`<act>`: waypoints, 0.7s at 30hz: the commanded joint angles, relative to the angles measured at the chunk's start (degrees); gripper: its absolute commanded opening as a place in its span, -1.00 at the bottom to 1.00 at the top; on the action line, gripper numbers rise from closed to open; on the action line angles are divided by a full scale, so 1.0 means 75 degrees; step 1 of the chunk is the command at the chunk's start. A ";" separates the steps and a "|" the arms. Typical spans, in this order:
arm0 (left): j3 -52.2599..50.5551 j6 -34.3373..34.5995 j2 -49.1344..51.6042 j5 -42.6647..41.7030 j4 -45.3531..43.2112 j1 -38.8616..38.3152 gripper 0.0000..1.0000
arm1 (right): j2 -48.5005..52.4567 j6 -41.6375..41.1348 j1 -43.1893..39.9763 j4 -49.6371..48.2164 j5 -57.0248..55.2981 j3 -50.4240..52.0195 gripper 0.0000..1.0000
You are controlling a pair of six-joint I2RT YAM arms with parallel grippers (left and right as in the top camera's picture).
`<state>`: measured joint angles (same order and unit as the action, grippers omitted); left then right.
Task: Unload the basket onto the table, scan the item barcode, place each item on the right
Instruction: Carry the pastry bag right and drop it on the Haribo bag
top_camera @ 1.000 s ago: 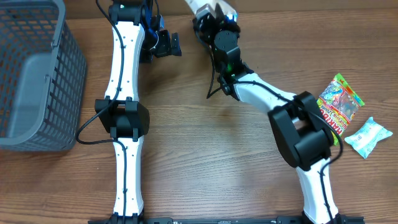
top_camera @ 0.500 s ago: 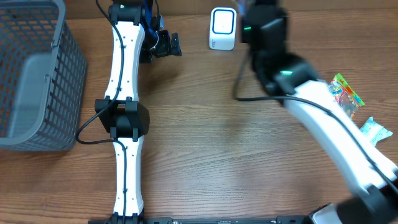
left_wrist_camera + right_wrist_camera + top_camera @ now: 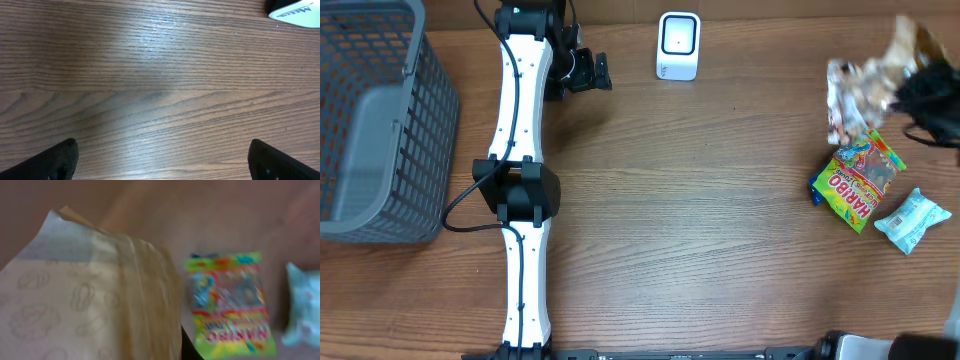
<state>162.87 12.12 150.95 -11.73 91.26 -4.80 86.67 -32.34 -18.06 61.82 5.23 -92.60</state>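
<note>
"Tan and silvery, that crinkled packet (image 3: 858, 95). Where was it?"

"At the far right of the counter (image 3: 700, 200), clamped in the right fingers (image 3: 912, 92). They were pressed together on one end of it, and the rest stuck out to their left. All of that was blurred from overhead."

"And from the right wrist?"

"The packet (image 3: 90, 295) filled the left half of the view, close to the lens. Beyond it, on the wood, lay a Haribo bag (image 3: 230, 305) with a pale blue packet (image 3: 302, 305) just beside it. I could not make out the fingers themselves there."

"Was the white scanner (image 3: 678, 45) near it?"

"No, well apart. It stood at the back edge of the counter, and the packet was off to its right, above the Haribo bag (image 3: 855, 180)."

"The left fingers (image 3: 588, 72)?"

"Spread wide with nothing between them, just left of the scanner. Their tips (image 3: 55, 160) showed at the bottom corners of the left wrist view, bare wood between them and a corner of the scanner (image 3: 295, 10) at top right. A grey basket (image 3: 370, 120) sat at the left edge."
</note>
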 commanded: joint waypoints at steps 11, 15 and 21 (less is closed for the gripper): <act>0.0149 0.0047 -0.0294 0.0020 -0.0003 -0.0012 1.00 | 0.2317 0.0373 -0.1329 0.0600 0.1119 0.0210 -0.93; 0.0149 0.0047 -0.0294 0.0020 -0.0003 -0.0012 0.99 | 0.2159 0.0370 -0.1346 0.0734 0.1119 0.0038 -0.84; 0.0149 0.0047 -0.0294 0.0020 -0.0003 -0.0012 1.00 | 0.1422 0.0376 -0.1343 0.0866 0.1116 -0.0163 -0.21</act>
<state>162.87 12.12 150.95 -11.73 91.26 -4.80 103.24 -29.82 -28.03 68.05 13.21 -90.74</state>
